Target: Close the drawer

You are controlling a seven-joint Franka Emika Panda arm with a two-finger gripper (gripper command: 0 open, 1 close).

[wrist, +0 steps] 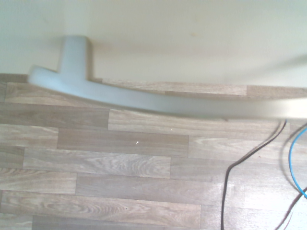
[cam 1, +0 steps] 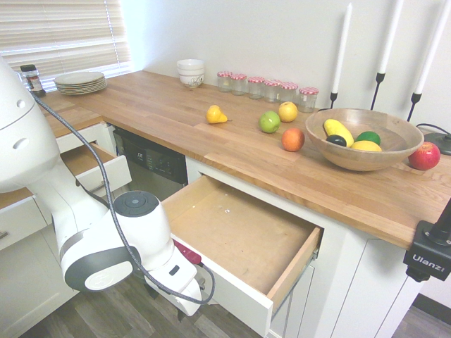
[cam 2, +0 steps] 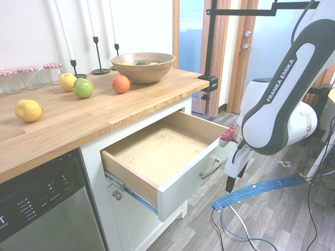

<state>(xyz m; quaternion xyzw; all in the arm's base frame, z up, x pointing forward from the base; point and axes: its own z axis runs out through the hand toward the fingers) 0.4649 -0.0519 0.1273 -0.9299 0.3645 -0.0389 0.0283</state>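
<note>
Under the table [cam 2: 94,117], the drawer [cam 2: 157,151] stands pulled fully out; its handle [cam 2: 210,169] faces the hand [cam 2: 230,184], open, just beside it. Best push flat on the front, squarely.

Six jars [cam 1: 267,87], three candles [cam 1: 390,35], two open drawers [cam 1: 239,236] (one wide), one wooden bowl [cam 1: 363,138].

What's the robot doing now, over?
Gripper open, pointing down, just in front of the handle. Drawer pulled wide open, empty inside. Nothing blocking it.
</note>
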